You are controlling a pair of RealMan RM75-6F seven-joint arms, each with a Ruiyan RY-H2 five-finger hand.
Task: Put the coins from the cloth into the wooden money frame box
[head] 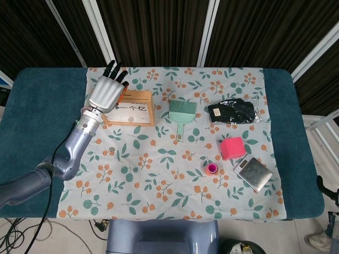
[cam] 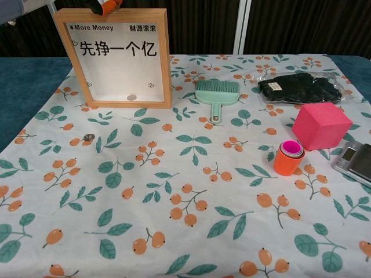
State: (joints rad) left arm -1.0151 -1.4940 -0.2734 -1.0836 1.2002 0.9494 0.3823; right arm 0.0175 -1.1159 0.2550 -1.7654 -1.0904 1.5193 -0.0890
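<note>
One wooden money frame box with a white printed front stands at the far left of the floral cloth. Two small coins show: one inside the box at its bottom edge, one lying on the cloth near the left. One mint-green plastic hand brush, one black bundle in a clear bag, one pink foam cube, one stack of orange and pink nesting cups and one silver pocket scale lie to the right. Two robot hands are in view, the right one only partly
</note>
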